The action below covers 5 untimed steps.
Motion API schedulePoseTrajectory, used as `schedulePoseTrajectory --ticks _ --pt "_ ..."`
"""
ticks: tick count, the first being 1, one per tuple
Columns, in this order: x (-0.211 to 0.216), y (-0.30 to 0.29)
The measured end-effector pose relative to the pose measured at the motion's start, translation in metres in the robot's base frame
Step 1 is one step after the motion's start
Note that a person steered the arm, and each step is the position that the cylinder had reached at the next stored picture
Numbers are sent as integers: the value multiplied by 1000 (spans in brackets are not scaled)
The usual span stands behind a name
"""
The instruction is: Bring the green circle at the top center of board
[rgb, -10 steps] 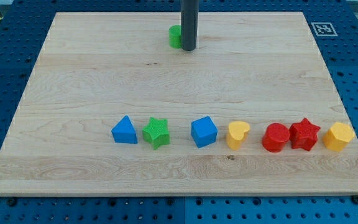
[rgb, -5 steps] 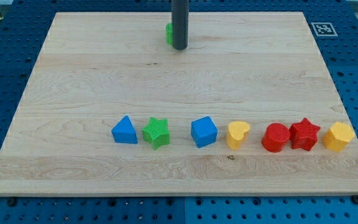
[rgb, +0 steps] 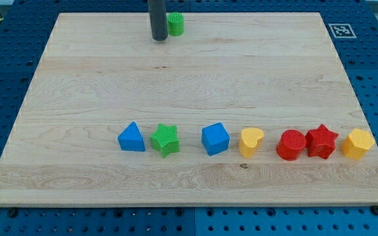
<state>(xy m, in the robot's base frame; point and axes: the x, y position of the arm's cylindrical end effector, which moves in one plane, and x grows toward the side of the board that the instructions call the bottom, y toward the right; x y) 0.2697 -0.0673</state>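
Observation:
The green circle (rgb: 175, 24) is a small green cylinder near the view's top edge of the wooden board (rgb: 77, 92), a little left of centre. My tip (rgb: 159, 38) is the lower end of the dark rod, just to the left of the green circle and slightly below it. No clear gap shows between rod and block.
A row of blocks lies across the lower board: a blue triangle (rgb: 131, 137), a green star (rgb: 165, 139), a blue cube (rgb: 214, 138), a yellow heart (rgb: 251, 141), a red cylinder (rgb: 291, 145), a red star (rgb: 321, 141), a yellow hexagon (rgb: 357, 143). A marker tag (rgb: 341, 30) is at top right.
The rod has moved left, from the green circle's right side to its left side. The green circle has shifted up and slightly left toward the top edge.

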Motion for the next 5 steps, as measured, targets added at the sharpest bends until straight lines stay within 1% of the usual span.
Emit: schedulePoseTrajectory --ticks 3,5 --pt "3 0" --pt "-3 22"
